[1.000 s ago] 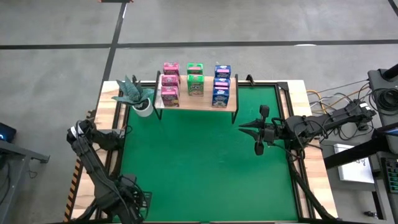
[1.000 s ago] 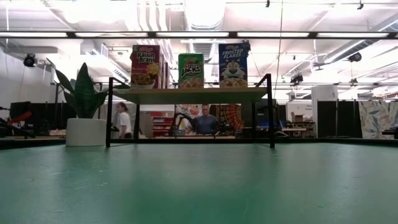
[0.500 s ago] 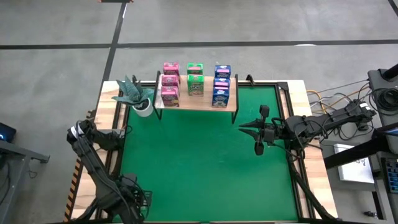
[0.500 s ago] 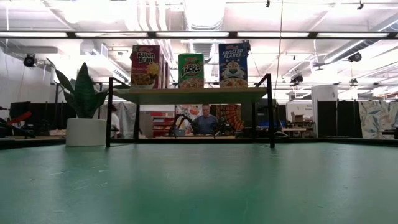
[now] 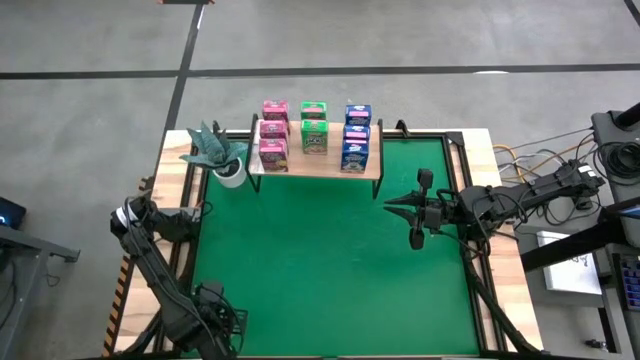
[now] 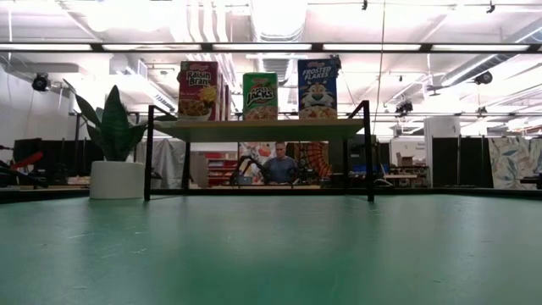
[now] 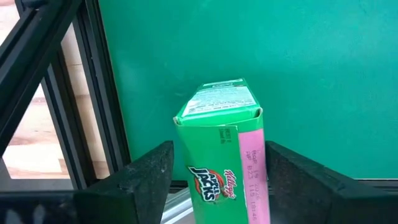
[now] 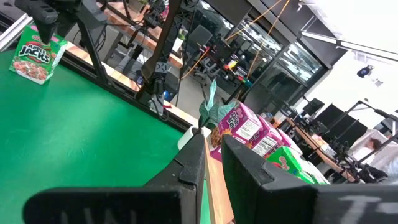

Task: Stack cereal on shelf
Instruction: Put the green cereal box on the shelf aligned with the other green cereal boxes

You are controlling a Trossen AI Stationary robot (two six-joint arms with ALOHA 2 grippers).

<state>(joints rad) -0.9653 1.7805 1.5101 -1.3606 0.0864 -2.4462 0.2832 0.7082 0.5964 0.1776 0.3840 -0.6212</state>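
Nothing much has moved. Left gripper (image 7: 214, 177) fingers clamp a green cereal box (image 7: 222, 146) at the counter's edge; it could twist loose. Right gripper (image 5: 392, 207) is closed, empty.

**A big open robotics lab**

From my remote station I saw an industrial hall: a bare concrete floor (image 5: 400, 40) marked with dark tape lines, exposed ducts and strip lights (image 6: 271, 47) overhead. Beyond my green-matted bench (image 5: 330, 260) stood more desks with monitors and cables. A person (image 6: 279, 165) sat at one. Loose wiring (image 5: 540, 180) trailed beside the bench.
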